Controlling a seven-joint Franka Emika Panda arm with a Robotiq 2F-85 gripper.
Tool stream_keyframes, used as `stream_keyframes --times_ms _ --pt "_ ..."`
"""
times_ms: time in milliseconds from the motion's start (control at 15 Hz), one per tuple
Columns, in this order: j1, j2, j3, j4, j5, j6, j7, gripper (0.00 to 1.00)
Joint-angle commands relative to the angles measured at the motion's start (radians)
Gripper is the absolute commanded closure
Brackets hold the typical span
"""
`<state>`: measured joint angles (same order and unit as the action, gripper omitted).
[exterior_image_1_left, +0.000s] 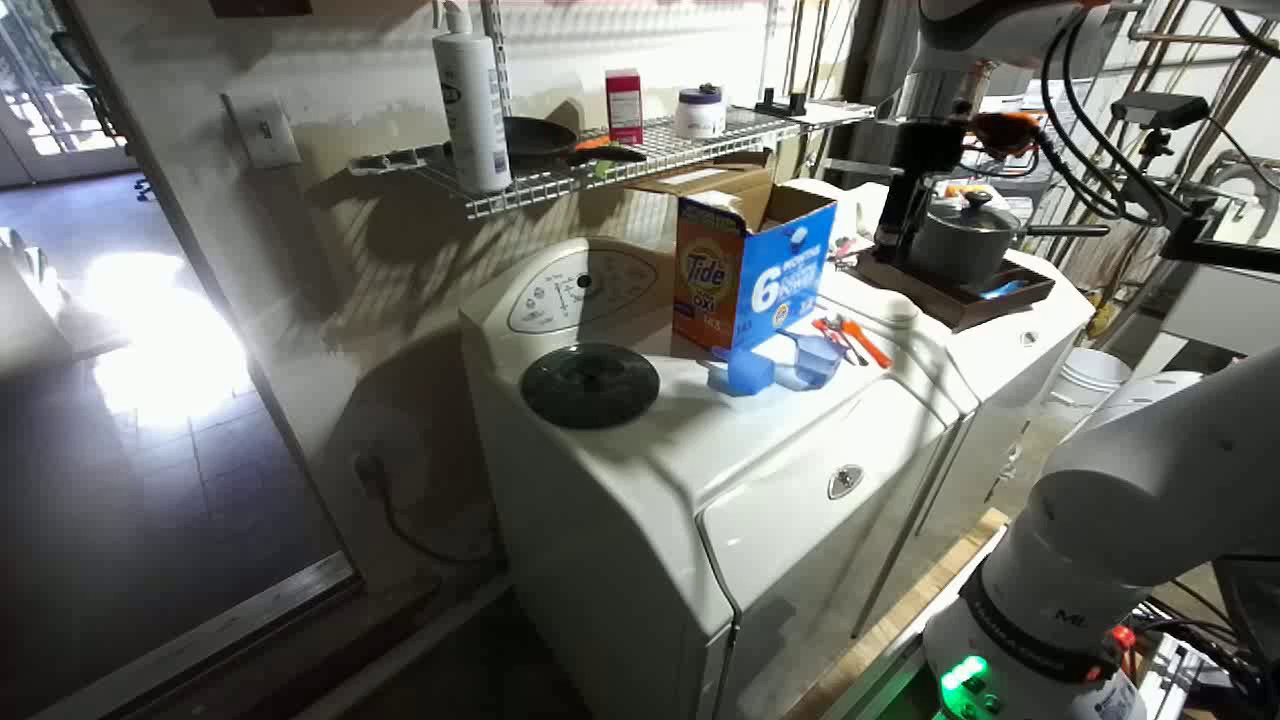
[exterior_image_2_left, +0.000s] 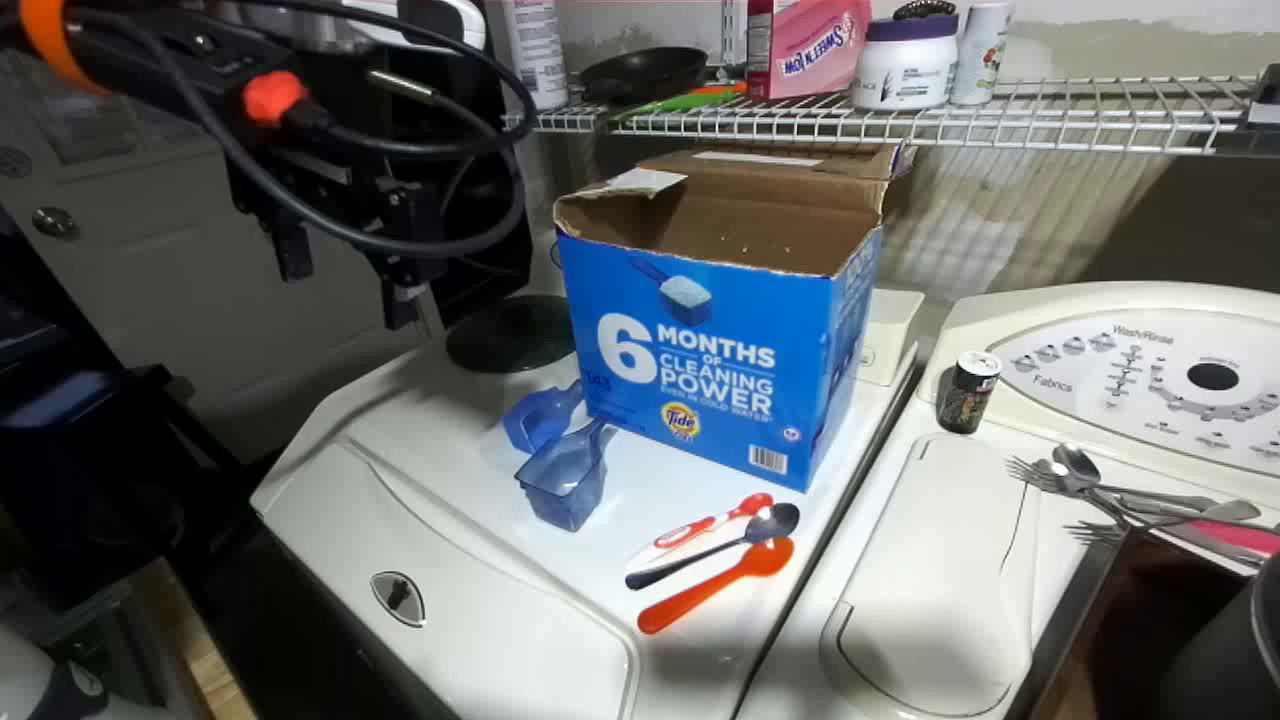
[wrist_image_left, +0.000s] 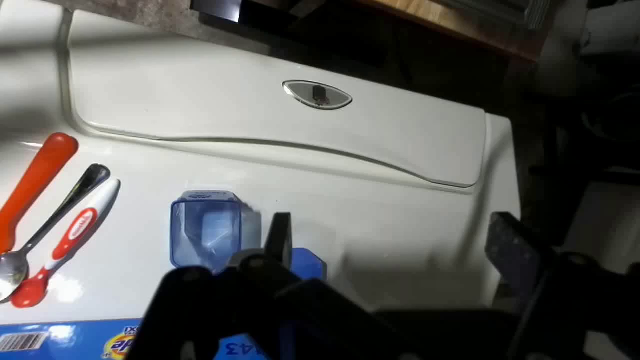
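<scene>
Gripper (exterior_image_2_left: 345, 285), at left in an exterior view, hung with jaws wide apart; rightward, two blue scoops (exterior_image_2_left: 565, 487) rested on a white machine (exterior_image_2_left: 500, 610) beside a blue detergent box (exterior_image_2_left: 710, 335), three spoons (exterior_image_2_left: 735, 543) lying before it.

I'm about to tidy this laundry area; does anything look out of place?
Yes: spoons lie on a white machine beside the detergent box, odd company for eating utensils. The box's open top also looks ragged, as if torn.

the wrist view's bottom edge cuts off the blue box (wrist_image_left: 80, 338), the gripper (wrist_image_left: 392, 227) partly hiding 1 scoop (wrist_image_left: 307, 264).
</scene>
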<state>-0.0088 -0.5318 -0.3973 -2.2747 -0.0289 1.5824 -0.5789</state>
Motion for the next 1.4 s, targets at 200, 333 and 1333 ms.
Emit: stream_keyframes --times_ms 200,333,1333 --pt "-0.039 0.021 0.016 0.002 0.022 -0.004 -0.019 0.0" --pt "-0.073 0.038 0.017 -0.015 -0.008 0.056 0.028 0.0" --pt "-0.218 0.254 0.04 -0.029 -0.073 0.352 0.246 0.0"
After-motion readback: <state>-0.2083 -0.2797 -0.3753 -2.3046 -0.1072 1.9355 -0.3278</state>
